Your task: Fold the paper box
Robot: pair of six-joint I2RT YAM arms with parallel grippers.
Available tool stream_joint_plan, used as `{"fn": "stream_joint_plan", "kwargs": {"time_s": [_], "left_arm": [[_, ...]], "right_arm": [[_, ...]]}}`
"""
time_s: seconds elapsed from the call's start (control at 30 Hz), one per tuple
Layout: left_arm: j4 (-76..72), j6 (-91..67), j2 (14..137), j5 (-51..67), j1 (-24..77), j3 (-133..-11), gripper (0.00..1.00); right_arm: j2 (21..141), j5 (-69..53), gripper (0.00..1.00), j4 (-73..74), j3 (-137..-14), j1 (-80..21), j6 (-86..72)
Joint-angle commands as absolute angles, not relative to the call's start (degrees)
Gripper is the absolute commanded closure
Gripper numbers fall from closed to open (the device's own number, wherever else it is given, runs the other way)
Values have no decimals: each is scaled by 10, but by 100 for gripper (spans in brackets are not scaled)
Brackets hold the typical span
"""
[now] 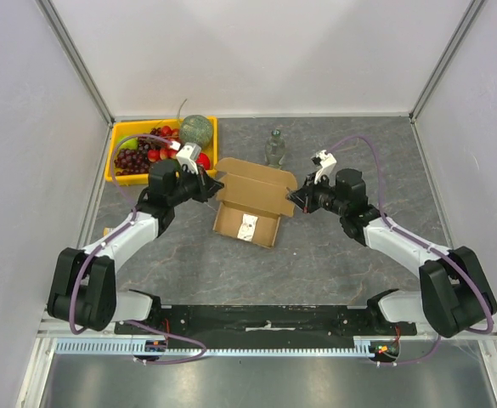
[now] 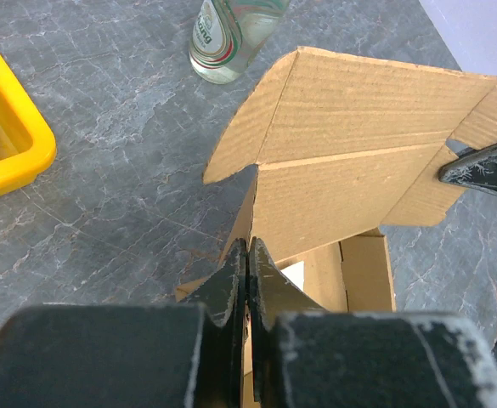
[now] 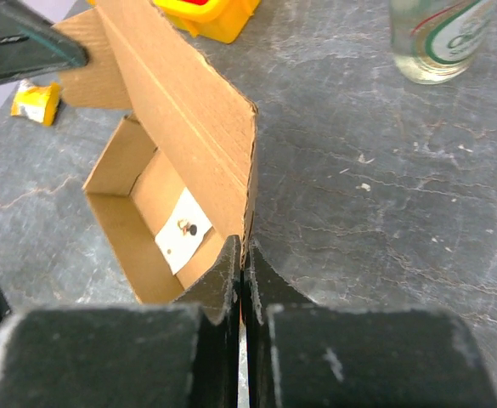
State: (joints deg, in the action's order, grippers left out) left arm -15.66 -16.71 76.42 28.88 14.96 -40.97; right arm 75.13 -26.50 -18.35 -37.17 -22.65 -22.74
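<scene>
The paper box (image 1: 250, 212) sits on the bench (image 1: 358, 255) just on the arms' side of the glass bottle (image 1: 274, 146), its lid (image 1: 261, 183) raised. The left hand (image 1: 215, 182) pinches the lid's left edge; the right hand (image 1: 295, 197) pinches its right edge.

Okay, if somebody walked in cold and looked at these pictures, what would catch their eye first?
First, the brown paper box at mid-table, its lid flap raised, with the left claw and the right claw each pinched shut on an opposite end of that flap. Next, the bright yellow fruit tray at the far left corner, and a glass bottle standing just behind the box.
</scene>
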Motion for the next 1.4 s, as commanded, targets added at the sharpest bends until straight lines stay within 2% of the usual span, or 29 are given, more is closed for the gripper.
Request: {"fn": "stream_joint_plan", "kwargs": {"time_s": [0.0, 0.27, 0.5, 0.9, 1.37], "left_arm": [[-207, -204, 734, 258, 185, -396, 97], [-205, -204, 714, 169, 249, -377, 97], [-194, -199, 686, 25, 316, -361, 98], [-237, -214, 663, -40, 342, -317, 98], [-240, -266, 695, -228, 417, -349, 98]], "right_arm": [[737, -171, 100, -188, -390, -254, -236], [776, -49, 100, -175, -434, -322, -228], [785, 79, 100, -196, -439, -389, -230], [801, 243, 100, -248, -444, -457, -226], [872, 477, 100, -162, -531, -546, -326]]}}
